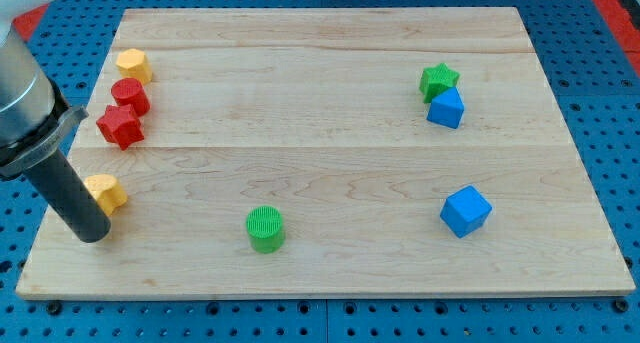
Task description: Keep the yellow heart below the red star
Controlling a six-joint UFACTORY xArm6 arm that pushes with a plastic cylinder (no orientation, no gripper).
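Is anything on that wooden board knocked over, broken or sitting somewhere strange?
Nothing stands out. All the blocks sit flat and whole on the board. My tip rests against the yellow heart, at its left in the view, which lies below the red star. The green star touches a blue block.

The rod's upper part runs off the view's left edge, so you can't see the whole arm. The rod covers the left side of the yellow heart (107, 192), and my tip (92, 234) sits right beside it. The green star (438, 80) is partly tucked behind a blue block (446, 108).
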